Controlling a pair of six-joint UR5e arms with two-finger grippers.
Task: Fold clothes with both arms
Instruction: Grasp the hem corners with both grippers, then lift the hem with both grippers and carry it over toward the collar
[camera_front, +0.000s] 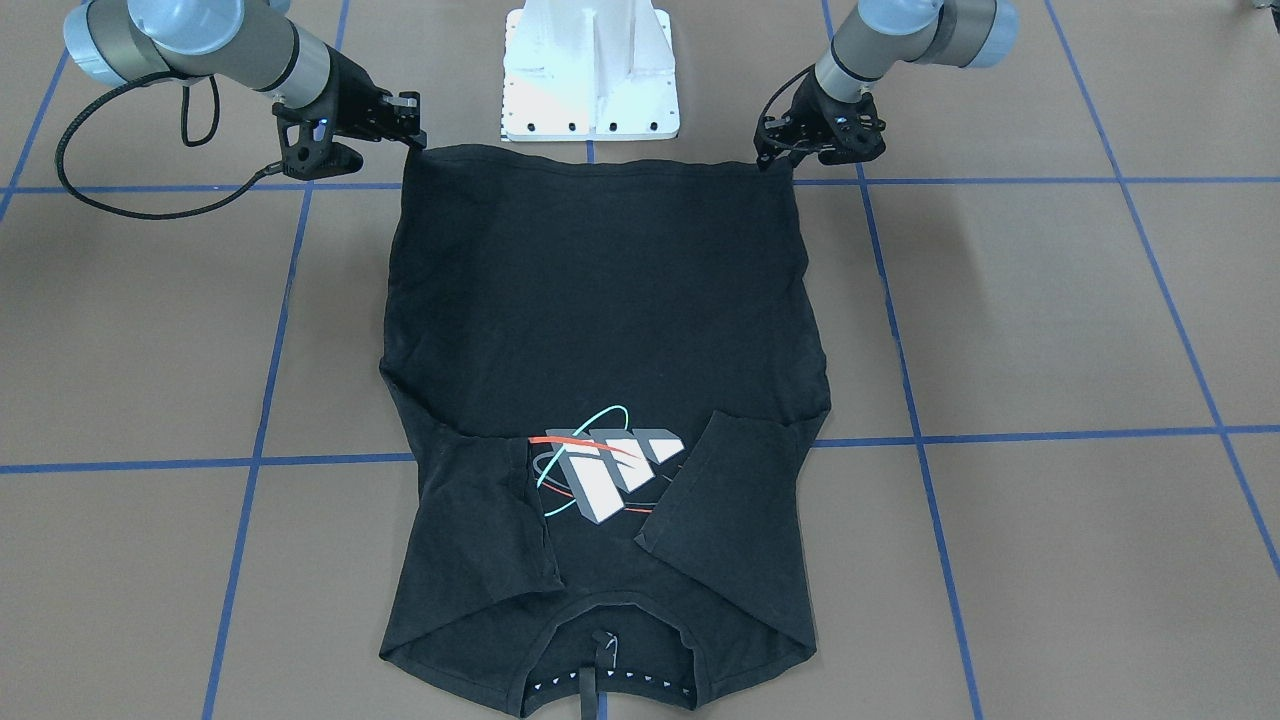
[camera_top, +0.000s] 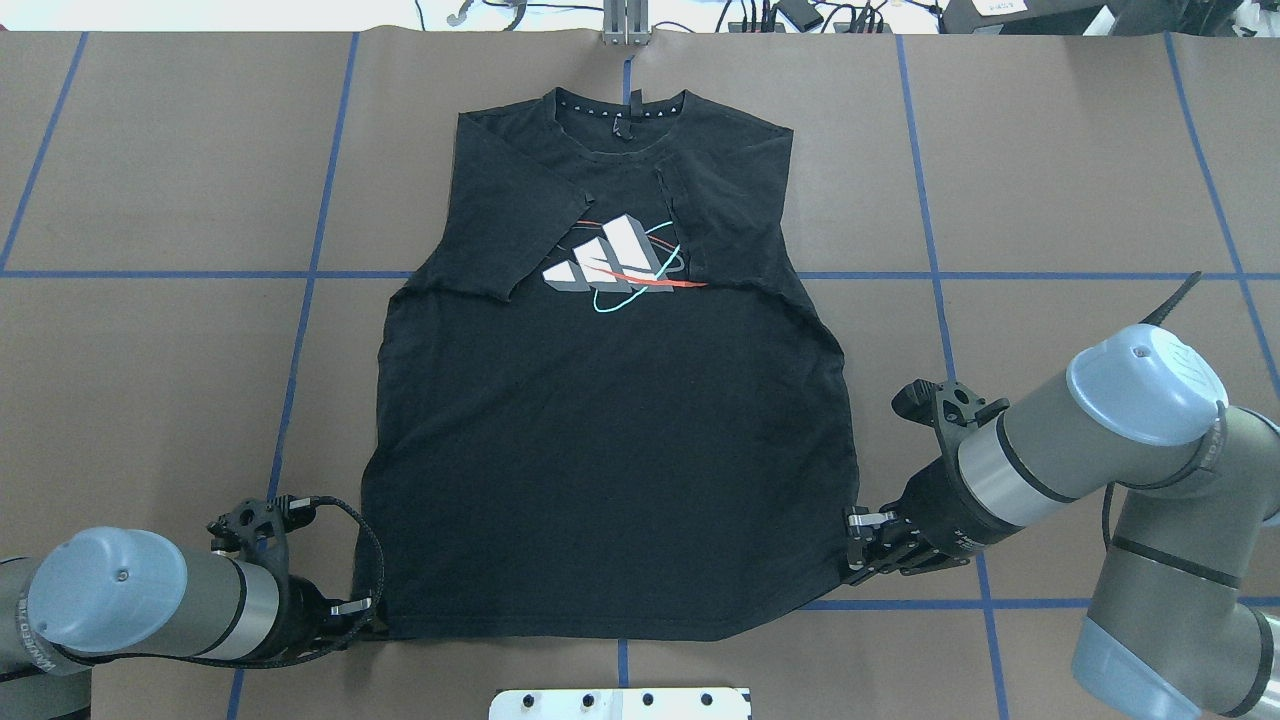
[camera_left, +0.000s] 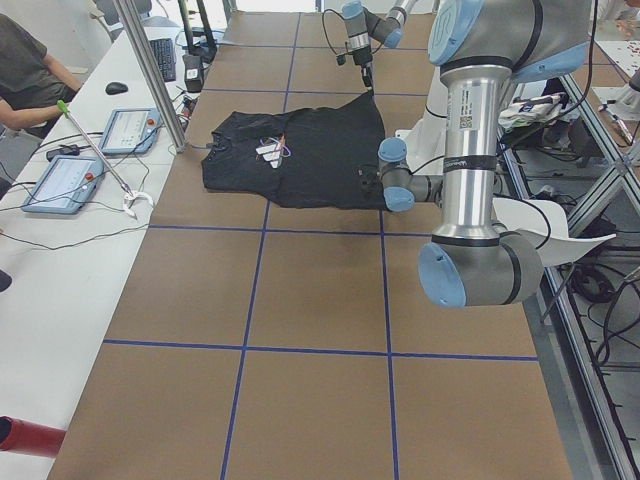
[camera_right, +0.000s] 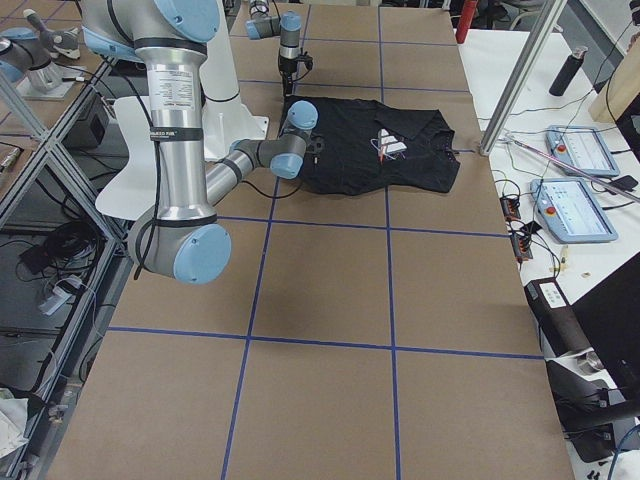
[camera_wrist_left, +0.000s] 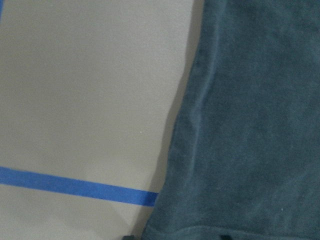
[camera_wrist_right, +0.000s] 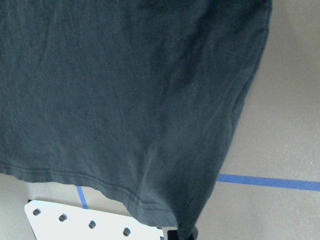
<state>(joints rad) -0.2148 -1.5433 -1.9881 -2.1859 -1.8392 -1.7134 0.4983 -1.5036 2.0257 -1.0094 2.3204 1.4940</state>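
Overhead exterior shows the T-shirt (camera_top: 610, 440) spread between and ahead of both claws; the right gripper (camera_top: 852, 565) pinches one raised hem corner; the left gripper (camera_top: 370, 622) meets the other corner, grip unclear; lifting unevenly could drop that corner, skewing the fold.

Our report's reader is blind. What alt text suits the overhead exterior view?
A black T-shirt lies logo-up on a brown table, sleeves folded inward, collar away from the robot. The right hand pinches a near hem corner; the left hand is still open at the other.
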